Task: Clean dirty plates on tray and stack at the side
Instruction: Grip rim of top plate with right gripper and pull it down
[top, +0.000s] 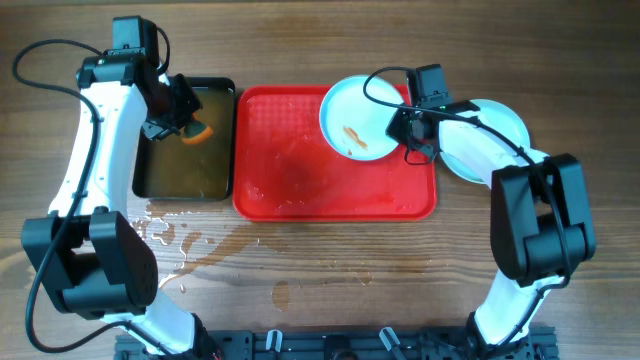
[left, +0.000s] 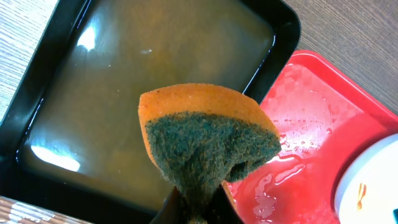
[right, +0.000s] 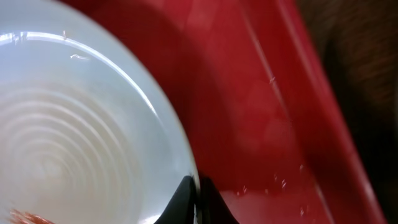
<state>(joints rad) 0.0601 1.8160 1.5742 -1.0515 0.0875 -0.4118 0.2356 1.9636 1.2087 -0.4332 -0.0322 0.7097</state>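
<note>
The red tray (top: 300, 180) lies at the table's middle. My right gripper (top: 403, 128) is shut on the rim of a pale plate (top: 355, 115) with orange-brown streaks, holding it tilted over the tray's far right corner; the rim shows between the fingers in the right wrist view (right: 196, 193). Another pale plate (top: 495, 125) lies on the table right of the tray, partly hidden by the right arm. My left gripper (top: 183, 122) is shut on an orange and green sponge (left: 205, 137) above the black pan (top: 185, 150). A third plate is not visible.
The black pan (left: 37, 168) of brownish water sits left of the tray. Water puddles (top: 175, 235) spread on the wood in front of the pan. The tray surface (left: 298, 143) is wet.
</note>
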